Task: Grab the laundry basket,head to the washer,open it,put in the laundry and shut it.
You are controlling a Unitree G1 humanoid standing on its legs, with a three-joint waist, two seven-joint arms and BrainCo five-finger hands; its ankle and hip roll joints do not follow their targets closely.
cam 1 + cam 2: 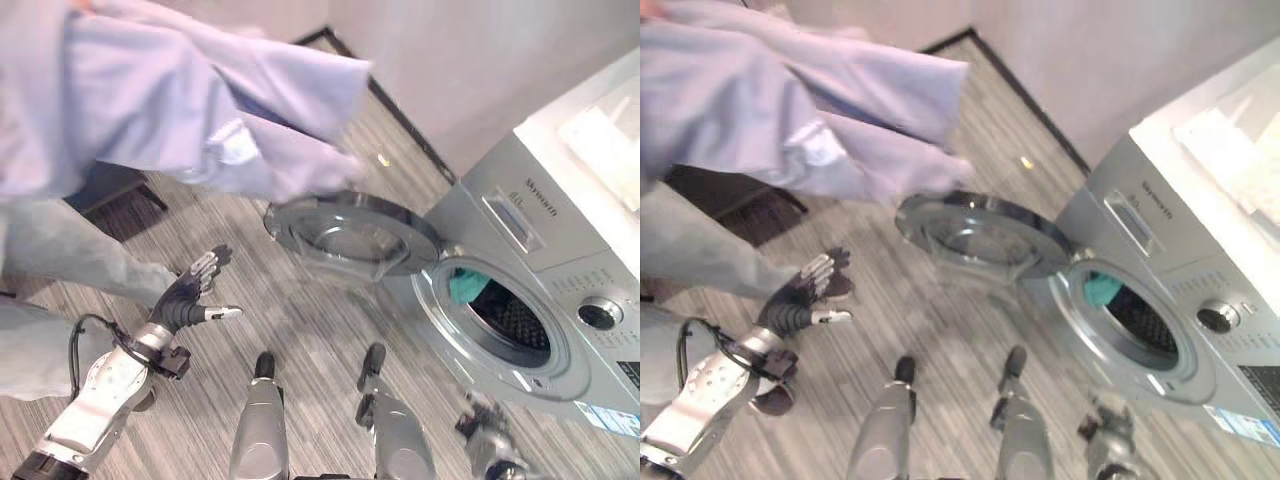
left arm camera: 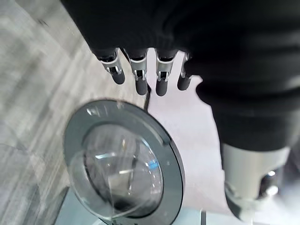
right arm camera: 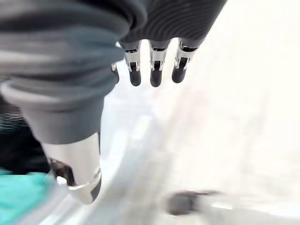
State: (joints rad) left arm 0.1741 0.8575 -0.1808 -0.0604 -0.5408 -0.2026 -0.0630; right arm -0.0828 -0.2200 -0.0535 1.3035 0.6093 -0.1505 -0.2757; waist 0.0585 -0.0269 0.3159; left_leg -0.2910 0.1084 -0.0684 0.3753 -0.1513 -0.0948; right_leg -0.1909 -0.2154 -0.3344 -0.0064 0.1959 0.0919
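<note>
The silver washer [image 1: 560, 240] stands at the right with its round glass door [image 1: 350, 232] swung wide open over the floor. A teal cloth [image 1: 465, 287] lies inside the drum opening [image 1: 510, 320] at its upper left edge. My left hand [image 1: 185, 300] hovers open above the floor, left of the door, fingers [image 2: 140, 70] straight and holding nothing; the door [image 2: 122, 159] shows past them. Just below the drum opening is my right hand [image 1: 485, 430], open with straight fingers [image 3: 150, 65], and the teal cloth [image 3: 18, 197] lies above it inside the drum. A large pale lilac garment [image 1: 200, 100] hangs across the upper left, close to the camera.
A dark object [image 1: 110, 195] sits on the striped grey floor, partly hidden under the lilac garment. A small yellowish scrap [image 1: 384, 159] lies near the black baseboard [image 1: 400, 120] of the wall behind the washer.
</note>
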